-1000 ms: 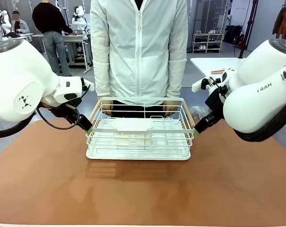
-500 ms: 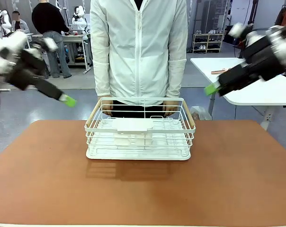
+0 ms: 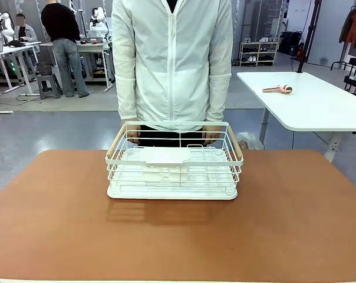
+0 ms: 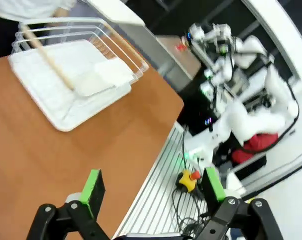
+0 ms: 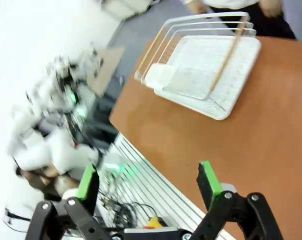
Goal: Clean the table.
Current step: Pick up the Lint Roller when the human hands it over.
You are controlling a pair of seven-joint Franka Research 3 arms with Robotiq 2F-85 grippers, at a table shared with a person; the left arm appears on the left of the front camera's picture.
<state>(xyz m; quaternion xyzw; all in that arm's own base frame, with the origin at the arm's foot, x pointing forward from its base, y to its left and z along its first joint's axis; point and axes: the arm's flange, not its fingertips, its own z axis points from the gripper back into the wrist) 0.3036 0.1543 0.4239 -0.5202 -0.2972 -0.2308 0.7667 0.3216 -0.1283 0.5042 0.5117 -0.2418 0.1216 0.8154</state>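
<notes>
Change: both arms have lifted away from the wire basket (image 3: 174, 162); a second ago they flanked its ends.
Left pincer (image 4: 152, 184): released, jaws wide, grasping nothing, well clear of the basket.
Right pincer (image 5: 147, 179): released, wide, empty, also well clear.
Worktop (image 3: 178, 236): reddish-brown, carrying the basket.
Person's hands (image 3: 132, 137): at the basket's far rim.

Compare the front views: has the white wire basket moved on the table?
No. The white wire basket stays at the far edge of the reddish-brown table, before the person's hands.
</notes>
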